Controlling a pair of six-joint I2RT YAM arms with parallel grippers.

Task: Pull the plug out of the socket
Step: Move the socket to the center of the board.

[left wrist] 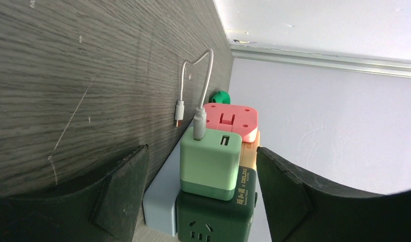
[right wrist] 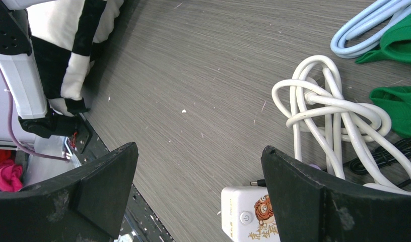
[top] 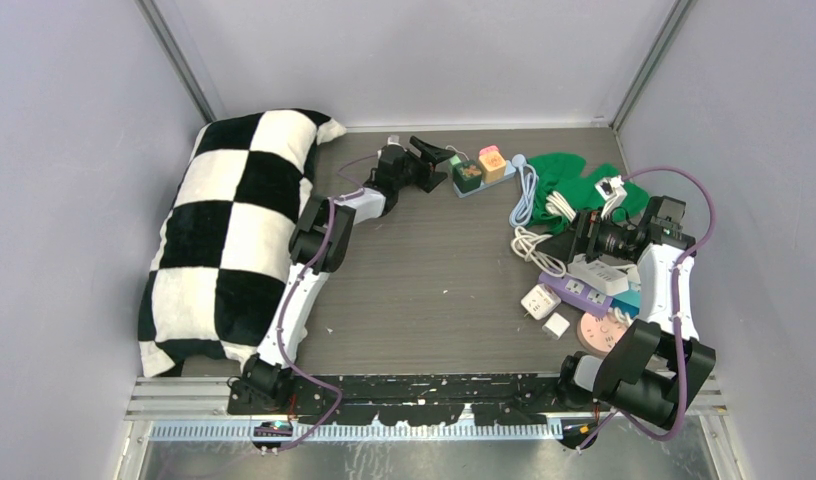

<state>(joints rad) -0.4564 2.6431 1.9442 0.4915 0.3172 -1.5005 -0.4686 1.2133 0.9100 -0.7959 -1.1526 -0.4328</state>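
Reaching to the far edge of the worktop (top: 434, 290), about midway along it, my left arm has its jaws set around the mint-green plug (left wrist: 209, 161). The jaws are open: one finger (left wrist: 120, 196) stands to each side of the plug with a gap on both sides, so I have hold of nothing. The plug sits seated in the far side of the dark green socket (left wrist: 216, 219), which stands against a pale blue power strip (left wrist: 160, 212). A thin white cord (left wrist: 206, 75) goes into the plug's outer face, and its loose end lies on the worktop just beside. Just past the plug is a pink plug (left wrist: 231, 118) on an orange block (left wrist: 249, 156).

My right jaws hang wide open over the worktop near its right edge, gripping nothing. Below them lie a knotted white cable (right wrist: 324, 111), a white adapter (right wrist: 249, 214) with a cartoon face, a green cloth (right wrist: 395, 45) and a pale blue cable (right wrist: 364, 25).

A black-and-white checked pillow (top: 234, 230) lies along the left edge of the worktop.
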